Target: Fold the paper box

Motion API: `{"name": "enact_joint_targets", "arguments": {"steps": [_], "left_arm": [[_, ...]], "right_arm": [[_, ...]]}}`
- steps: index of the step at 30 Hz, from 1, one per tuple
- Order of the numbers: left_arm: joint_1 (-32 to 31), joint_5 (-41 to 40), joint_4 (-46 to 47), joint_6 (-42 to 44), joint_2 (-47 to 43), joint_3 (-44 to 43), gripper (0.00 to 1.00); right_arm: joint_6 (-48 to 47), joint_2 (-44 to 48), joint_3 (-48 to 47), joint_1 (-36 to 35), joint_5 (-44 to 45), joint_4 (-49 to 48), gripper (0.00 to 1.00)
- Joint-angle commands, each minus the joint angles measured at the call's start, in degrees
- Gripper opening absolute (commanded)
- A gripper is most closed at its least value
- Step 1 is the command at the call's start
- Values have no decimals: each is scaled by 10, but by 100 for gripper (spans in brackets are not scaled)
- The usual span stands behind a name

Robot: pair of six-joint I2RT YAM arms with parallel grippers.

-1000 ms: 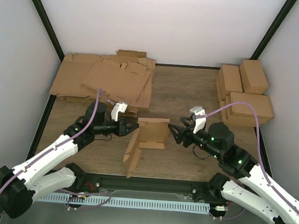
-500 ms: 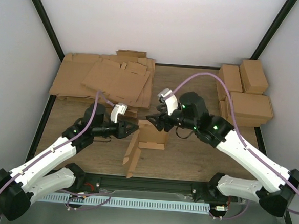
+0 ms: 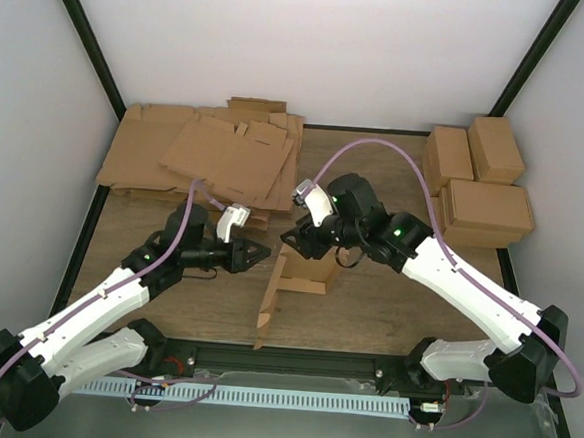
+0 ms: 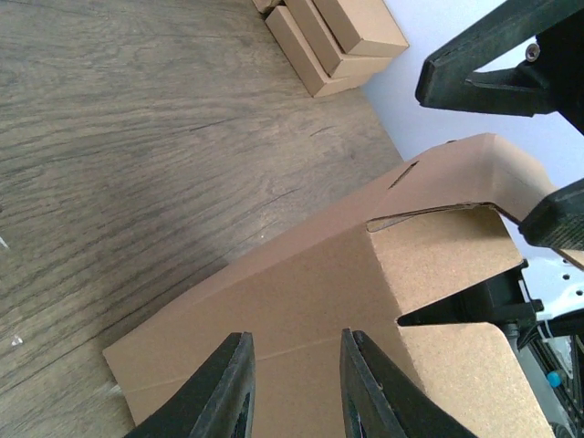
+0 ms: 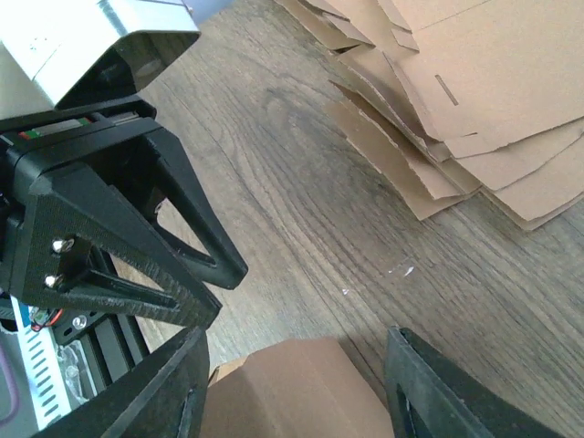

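Observation:
The paper box [image 3: 306, 270] is a half-formed brown tray on the wooden table, and its long lid panel [image 3: 266, 312] stands on edge toward the near rail. My left gripper [image 3: 257, 253] points at the box's left wall with its jaws narrowly open. That wall [image 4: 301, 283] fills the left wrist view beyond the gripper [image 4: 297, 335], and nothing is pinched. My right gripper [image 3: 295, 242] reaches down over the box's back-left corner, open. In the right wrist view a rounded cardboard flap [image 5: 292, 392] lies between the right gripper's [image 5: 297, 333] wide-apart fingers, touching neither.
A heap of flat notched cardboard sheets [image 3: 206, 158] lies at the back left. Several folded boxes [image 3: 480, 187] are stacked at the back right. A black rail [image 3: 292, 364] runs along the near edge. The two grippers' fingertips are very close together.
The right arm swung from the box's right side over to its back-left corner, its jaws narrowing. The box and its lid panel shifted slightly. The left arm barely moved.

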State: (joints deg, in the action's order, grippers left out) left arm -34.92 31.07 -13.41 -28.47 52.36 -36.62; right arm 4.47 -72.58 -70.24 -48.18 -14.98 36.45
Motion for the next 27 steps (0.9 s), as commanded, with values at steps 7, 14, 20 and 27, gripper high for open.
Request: {"name": "enact_joint_targets", "arguments": {"steps": [7,14,20,27], "left_arm": [[-9,-5,7,-2,2,-1,29],[-10,-8,7,-6,0,-4,29],[-10,-9,14,-10,9,-11,40],[-11,2,55,-34,12,0,46]], "right_arm": [[1,61,11,19,13,8,66],[35,86,49,38,39,-37,70],[42,105,93,58,23,-61,69],[46,126,150,85,-38,-89,68]]}}
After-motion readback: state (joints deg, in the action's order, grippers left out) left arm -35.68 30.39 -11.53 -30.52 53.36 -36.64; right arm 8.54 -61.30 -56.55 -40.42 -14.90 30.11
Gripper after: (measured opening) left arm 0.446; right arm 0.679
